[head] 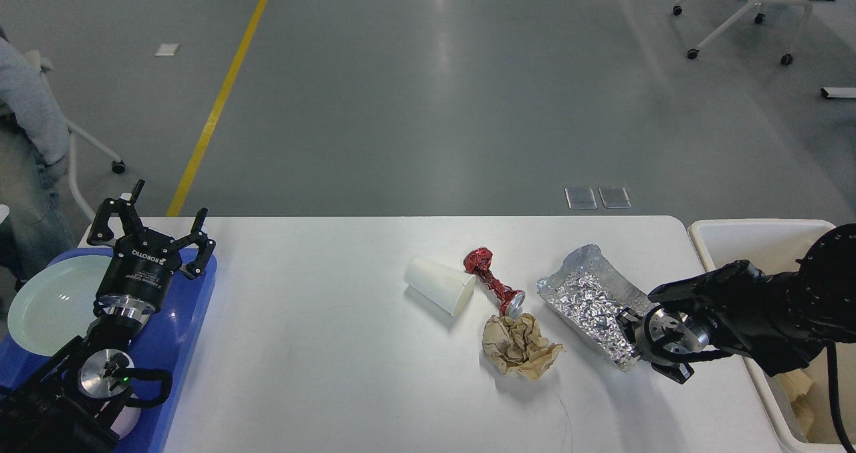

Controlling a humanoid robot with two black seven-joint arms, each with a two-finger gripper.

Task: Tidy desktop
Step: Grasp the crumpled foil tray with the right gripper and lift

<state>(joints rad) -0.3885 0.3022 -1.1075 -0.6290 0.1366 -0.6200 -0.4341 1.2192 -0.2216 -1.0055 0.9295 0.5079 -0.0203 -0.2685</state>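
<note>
Head view: the desktop (321, 346) fills the near half of the picture, white and smooth. On its right half lie a foil tray (588, 299), a paper ball (518, 346), a crushed red can (493, 282) and a white cup (441, 286) on its side.

The right gripper (635, 336) is at the near right end of the foil tray, touching it. It is seen end-on and dark, so I cannot tell if its fingers are closed on the foil. The left gripper (150, 229) stands with fingers spread wide above the blue tray (194, 306), holding nothing.

The foil looks very light and thin; I think it will crumple and slip, so a pinch on its rim is best. The paper ball is soft and the cup crushes easily.

The bin (709, 239) is just beside the right edge of the desktop. The way there looks free, but the rim must be cleared.
</note>
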